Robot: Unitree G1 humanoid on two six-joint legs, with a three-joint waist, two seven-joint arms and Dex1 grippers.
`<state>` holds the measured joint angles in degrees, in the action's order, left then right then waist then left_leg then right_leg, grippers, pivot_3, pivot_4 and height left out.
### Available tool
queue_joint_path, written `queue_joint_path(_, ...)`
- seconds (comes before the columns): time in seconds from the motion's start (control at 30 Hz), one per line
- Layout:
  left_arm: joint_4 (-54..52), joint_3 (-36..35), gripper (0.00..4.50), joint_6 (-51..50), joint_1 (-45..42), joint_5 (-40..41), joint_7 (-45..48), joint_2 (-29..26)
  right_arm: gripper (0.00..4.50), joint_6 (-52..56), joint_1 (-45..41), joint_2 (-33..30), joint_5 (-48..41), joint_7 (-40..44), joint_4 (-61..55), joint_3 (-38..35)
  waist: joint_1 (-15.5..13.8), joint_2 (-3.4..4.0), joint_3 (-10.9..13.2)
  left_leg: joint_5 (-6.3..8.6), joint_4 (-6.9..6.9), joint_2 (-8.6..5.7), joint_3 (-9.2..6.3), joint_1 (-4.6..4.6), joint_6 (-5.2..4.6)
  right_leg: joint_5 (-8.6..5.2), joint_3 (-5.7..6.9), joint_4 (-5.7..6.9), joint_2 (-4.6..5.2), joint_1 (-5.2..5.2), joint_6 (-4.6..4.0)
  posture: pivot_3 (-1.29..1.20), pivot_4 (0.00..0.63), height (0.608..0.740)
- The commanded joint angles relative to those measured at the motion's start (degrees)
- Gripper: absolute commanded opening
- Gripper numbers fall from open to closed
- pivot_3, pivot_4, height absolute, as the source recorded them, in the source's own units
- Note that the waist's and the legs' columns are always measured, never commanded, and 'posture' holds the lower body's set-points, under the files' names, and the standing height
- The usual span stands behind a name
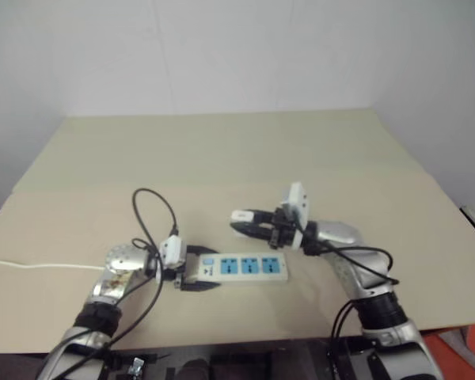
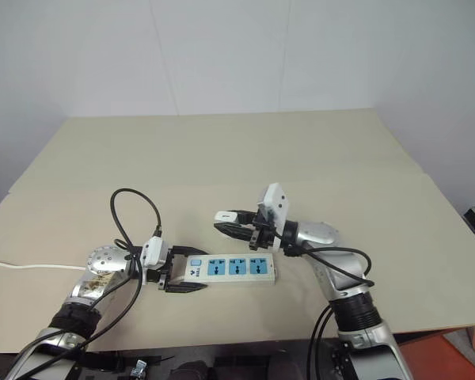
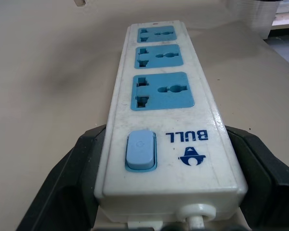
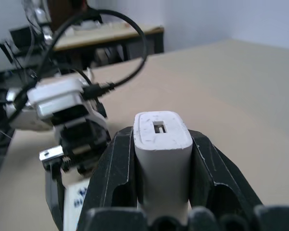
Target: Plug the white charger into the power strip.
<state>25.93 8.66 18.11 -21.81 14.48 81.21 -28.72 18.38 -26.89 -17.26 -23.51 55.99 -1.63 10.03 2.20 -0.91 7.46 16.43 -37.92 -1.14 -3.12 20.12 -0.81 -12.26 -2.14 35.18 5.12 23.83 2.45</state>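
Left wrist view: my left pincer [image 2: 191, 281] clamps the switch end of the power strip [image 2: 231, 269], flat on the surface [image 2: 222, 158]. My right pincer [image 2: 223, 221], clamped on the white charger [image 4: 162, 144], hangs above the strip.

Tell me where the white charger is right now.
The white charger is clamped in the right pincer, held above the table just behind the power strip, whose switch end the left pincer grips.

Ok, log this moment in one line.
left gripper: clamps power strip switch end | right gripper: holds white charger above strip | charger: unplugged
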Motion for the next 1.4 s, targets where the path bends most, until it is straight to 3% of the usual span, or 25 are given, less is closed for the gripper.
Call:
queue_joint_path(0.03,-0.66,0.36,3.32,-1.11,1.51,-0.99,-0.96,-0.62,1.11,-4.14,0.53,0.99,1.09,2.30,1.07,1.89,0.04,0.00,0.00,0.00,0.00,0.00,-0.01,0.00,0.00,0.00,0.00,0.00,0.00,0.01,0.00,0.00,0.150,0.740)
queue_joint_path(0.33,-4.64,0.58,3.32,-4.14,1.93,-0.32,-2.18,-0.91,1.11,-11.35,1.61,2.68,6.01,3.26,6.65,5.57,0.03,0.01,0.00,0.00,0.00,-0.01,0.03,-0.01,0.00,0.00,-0.01,-0.02,0.00,0.02,0.00,0.00,0.150,0.740)
queue_joint_path(1.07,-12.25,0.55,3.32,-10.25,3.00,0.66,-3.01,-2.28,1.11,-11.60,1.78,3.55,5.37,4.37,4.71,5.19,-0.04,0.02,0.00,0.00,0.00,-0.02,-0.02,0.03,0.01,0.00,-0.02,0.01,0.01,0.11,0.00,0.00,0.150,0.740)
queue_joint_path(1.4,-7.85,0.97,3.32,-7.22,2.76,-1.13,-3.94,-1.14,1.11,-11.63,2.26,3.24,5.46,5.17,4.55,5.15,-0.13,0.02,0.00,-0.01,0.00,-0.02,-0.01,0.04,0.01,0.00,-0.02,0.00,0.02,0.10,0.00,0.00,0.150,0.740)
